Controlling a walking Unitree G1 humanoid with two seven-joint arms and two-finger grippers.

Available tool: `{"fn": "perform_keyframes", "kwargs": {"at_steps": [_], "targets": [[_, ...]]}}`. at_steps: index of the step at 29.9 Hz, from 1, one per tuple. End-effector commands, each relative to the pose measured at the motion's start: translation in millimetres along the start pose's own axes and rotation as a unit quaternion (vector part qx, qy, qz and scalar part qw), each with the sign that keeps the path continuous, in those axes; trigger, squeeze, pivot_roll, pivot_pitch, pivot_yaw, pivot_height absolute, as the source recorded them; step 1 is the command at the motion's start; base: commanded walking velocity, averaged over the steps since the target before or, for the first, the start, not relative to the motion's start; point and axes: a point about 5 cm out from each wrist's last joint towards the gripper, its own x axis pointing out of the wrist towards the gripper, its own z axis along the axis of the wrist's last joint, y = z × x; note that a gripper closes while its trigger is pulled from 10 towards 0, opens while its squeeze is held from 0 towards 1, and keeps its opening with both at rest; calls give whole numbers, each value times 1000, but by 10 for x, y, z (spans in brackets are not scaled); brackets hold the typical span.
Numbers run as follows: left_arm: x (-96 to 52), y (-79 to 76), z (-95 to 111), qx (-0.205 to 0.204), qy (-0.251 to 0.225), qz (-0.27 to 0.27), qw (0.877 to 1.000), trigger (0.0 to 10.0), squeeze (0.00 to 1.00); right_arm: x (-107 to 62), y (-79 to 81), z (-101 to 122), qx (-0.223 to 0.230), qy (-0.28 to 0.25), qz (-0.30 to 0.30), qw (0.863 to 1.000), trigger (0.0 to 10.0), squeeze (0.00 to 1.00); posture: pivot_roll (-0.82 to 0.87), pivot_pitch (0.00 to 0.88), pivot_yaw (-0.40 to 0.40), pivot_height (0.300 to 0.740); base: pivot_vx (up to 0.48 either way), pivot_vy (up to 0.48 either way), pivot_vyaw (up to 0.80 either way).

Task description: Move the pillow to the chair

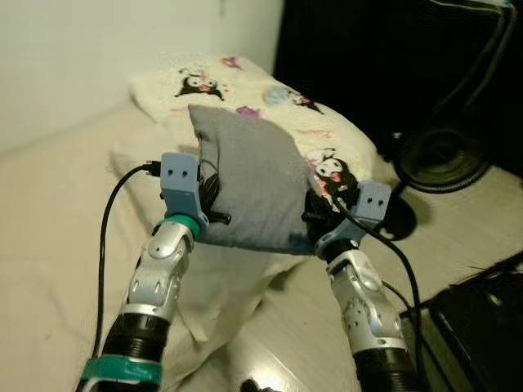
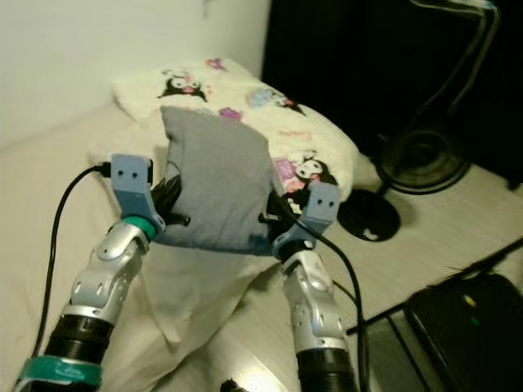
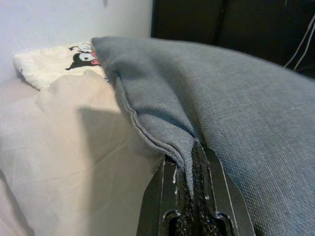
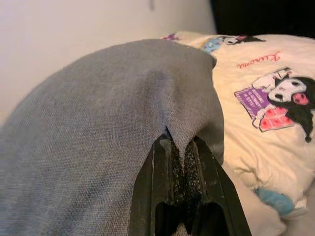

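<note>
A grey fabric pillow [image 1: 249, 184] hangs lifted above the bed, held between both arms. My left gripper [image 1: 208, 192] is shut on its left edge, and the left wrist view shows the grey seam [image 3: 162, 142] pinched between the black fingers [image 3: 216, 196]. On the pillow's right edge my right gripper [image 1: 315, 211] is shut too. In the right wrist view the grey cloth [image 4: 98, 132] bunches into the fingers [image 4: 157, 182]. No chair can be made out.
A cream pillow [image 1: 278, 102] printed with cartoon figures lies on the bed behind the grey one. Beige bedding [image 1: 57, 212] spreads to the left. A black floor fan [image 1: 445, 159] stands at the right on the pale floor, and a dark box [image 1: 482, 327] sits at bottom right.
</note>
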Motion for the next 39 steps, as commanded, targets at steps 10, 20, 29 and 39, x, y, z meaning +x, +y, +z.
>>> {"fn": "perform_keyframes", "kwargs": {"at_steps": [10,20,29,39], "targets": [[101,-155,122,31,-16,-42,999,10000,0,33,5,122,3,-37,-6,999,10000,0,41,0,86,740,0,0,-800],[59,-235,158,17,-31,-64,997,10000,0,58,66,165,12,-48,0,999,10000,0,37,0,84,740,0,0,-800],[-3,-250,100,3,-24,-73,997,10000,0,40,27,191,6,-47,-1,999,10000,0,31,0,73,740,0,0,-800],[-17,-276,79,0,-23,-61,998,10000,0,38,35,175,2,-39,4,999,10000,0,31,0,58,740,0,0,-800]]}}
